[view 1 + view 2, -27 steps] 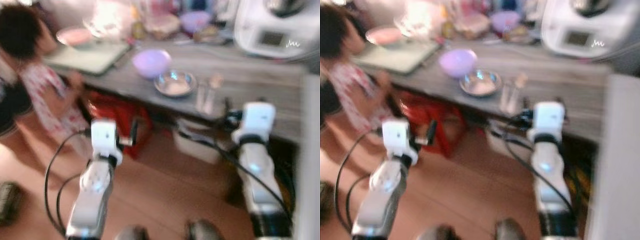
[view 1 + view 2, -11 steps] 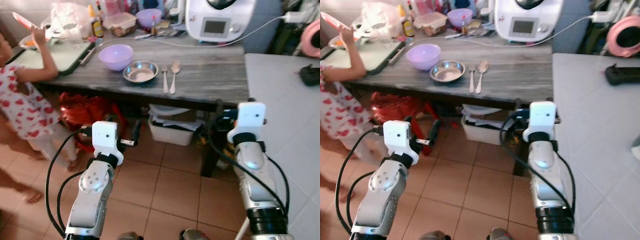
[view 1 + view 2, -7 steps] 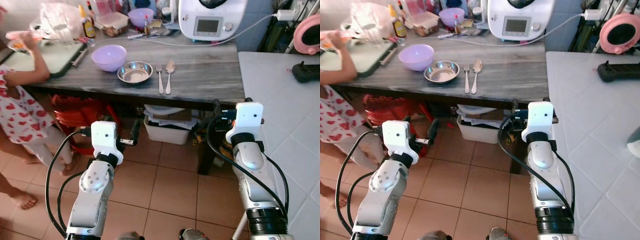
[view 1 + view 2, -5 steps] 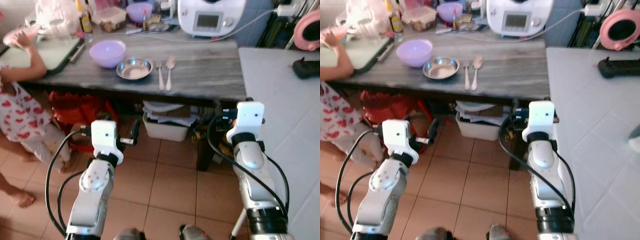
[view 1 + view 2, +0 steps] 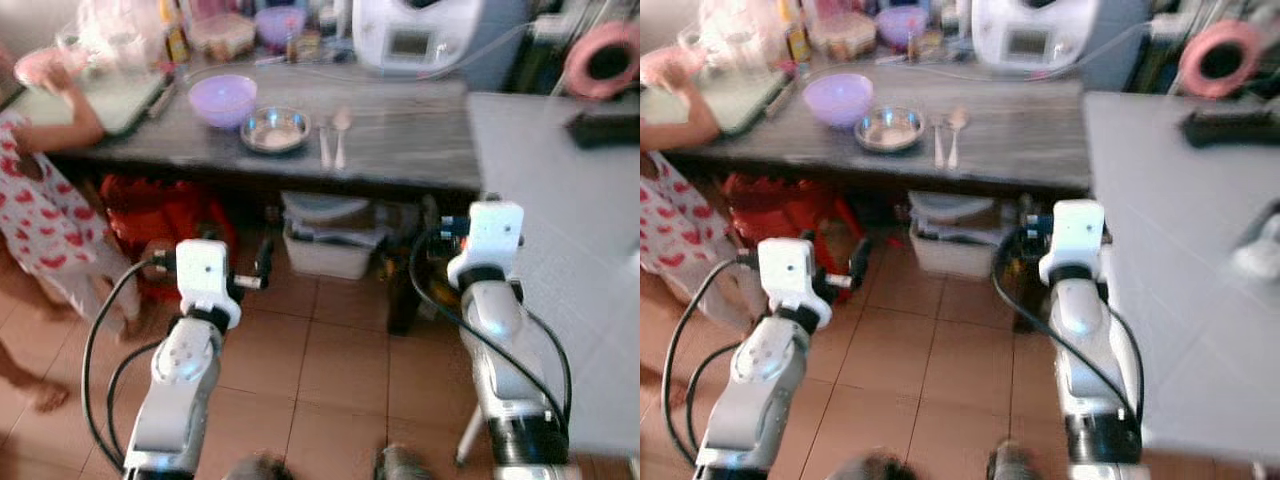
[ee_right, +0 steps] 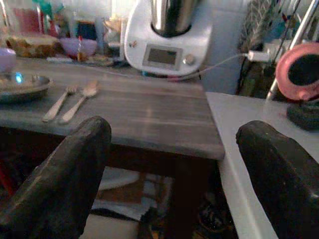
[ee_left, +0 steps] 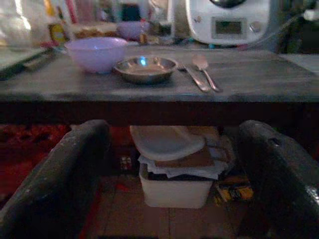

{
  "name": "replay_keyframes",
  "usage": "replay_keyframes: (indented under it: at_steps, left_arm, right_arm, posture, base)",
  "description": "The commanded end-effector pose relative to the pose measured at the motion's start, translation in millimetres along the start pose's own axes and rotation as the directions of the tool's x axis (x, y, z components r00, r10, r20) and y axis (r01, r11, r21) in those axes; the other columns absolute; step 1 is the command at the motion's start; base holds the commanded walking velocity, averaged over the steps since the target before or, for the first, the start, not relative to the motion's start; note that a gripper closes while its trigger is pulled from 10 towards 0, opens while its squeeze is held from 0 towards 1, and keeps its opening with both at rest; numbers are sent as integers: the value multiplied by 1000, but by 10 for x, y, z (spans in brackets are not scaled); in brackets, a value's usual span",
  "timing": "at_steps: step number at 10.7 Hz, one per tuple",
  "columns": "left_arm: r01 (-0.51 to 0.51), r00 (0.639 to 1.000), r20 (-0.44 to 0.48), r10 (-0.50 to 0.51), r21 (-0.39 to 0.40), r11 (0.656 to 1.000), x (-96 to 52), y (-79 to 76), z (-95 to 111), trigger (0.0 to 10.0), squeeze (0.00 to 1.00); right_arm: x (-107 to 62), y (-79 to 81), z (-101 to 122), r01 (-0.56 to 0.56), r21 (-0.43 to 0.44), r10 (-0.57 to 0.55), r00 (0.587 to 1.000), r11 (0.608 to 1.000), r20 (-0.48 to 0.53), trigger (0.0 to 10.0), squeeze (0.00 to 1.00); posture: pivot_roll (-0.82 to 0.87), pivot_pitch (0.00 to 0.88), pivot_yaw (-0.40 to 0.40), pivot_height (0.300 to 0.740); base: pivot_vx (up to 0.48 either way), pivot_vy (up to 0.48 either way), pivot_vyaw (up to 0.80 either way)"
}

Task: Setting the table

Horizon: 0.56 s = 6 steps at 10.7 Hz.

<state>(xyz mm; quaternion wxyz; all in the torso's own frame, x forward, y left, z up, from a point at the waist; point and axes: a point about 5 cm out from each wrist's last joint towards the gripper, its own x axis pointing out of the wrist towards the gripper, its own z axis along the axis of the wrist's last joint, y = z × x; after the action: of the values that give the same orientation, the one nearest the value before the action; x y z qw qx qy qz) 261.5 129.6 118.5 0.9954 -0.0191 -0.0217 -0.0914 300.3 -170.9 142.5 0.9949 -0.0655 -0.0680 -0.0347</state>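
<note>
On the grey wooden table (image 5: 410, 160) stand a purple bowl (image 5: 222, 98) and a steel dish (image 5: 275, 129). A fork (image 5: 325, 146) and a spoon (image 5: 342, 135) lie side by side just right of the dish. Both arms are held out low in front of the table, above the tiled floor and short of its front edge. My left gripper (image 7: 164, 199) is open and holds nothing; the dish (image 7: 144, 68) shows ahead between its fingers (image 7: 55, 184). My right gripper (image 6: 169, 199) is open and holds nothing, and faces the table's right end and the fork (image 6: 57, 104).
A child (image 5: 40, 200) stands at the table's left end with a hand on a pink plate (image 5: 45, 65). A white kitchen machine (image 5: 410, 35), bottles and boxes line the back. A white bin (image 5: 320, 250) and red stool (image 5: 160, 215) sit underneath. A white table (image 5: 560, 200) stands on the right.
The whole picture has shifted and grown blurry, so the camera has moved. Both arms have moved too, with open fingers. The things on the table lie as before.
</note>
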Motion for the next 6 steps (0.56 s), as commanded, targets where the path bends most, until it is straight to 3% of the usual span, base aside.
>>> replay_keyframes:
  at_steps: [1, 2, 4, 6]
  left_arm:
    - [23, 1000, 21, -23, 0, 1000, 16, -18, 49, 10000, 0]
    - [39, 999, 27, -38, -5, 999, 20, -37, 64, 10000, 0]
    - [35, 999, 27, -35, -12, 999, 2, -38, 69, 10000, 0]
    - [41, 999, 22, -40, -8, 999, -24, -29, 64, 10000, 0]
  right_arm:
    - [34, 4, 21, 5, -1, -5, 1000, 1000, 0, 10000, 0]
    - [44, 10, 31, 1, -4, -1, 1000, 1000, 5, 10000, 0]
    - [57, -15, 24, 18, 4, -18, 1000, 1000, -2, 10000, 0]
    - [36, -5, -8, 17, 8, -17, 1000, 1000, -16, 10000, 0]
  posture:
    - [-27, 39, 70, 740]
    - [-27, 39, 70, 740]
    - [-20, 50, 73, 740]
    - [-17, 55, 76, 740]
  base:
    - [0, 0, 0]
    - [0, 0, -469]
    - [0, 0, 0]
    - [0, -414, -631]
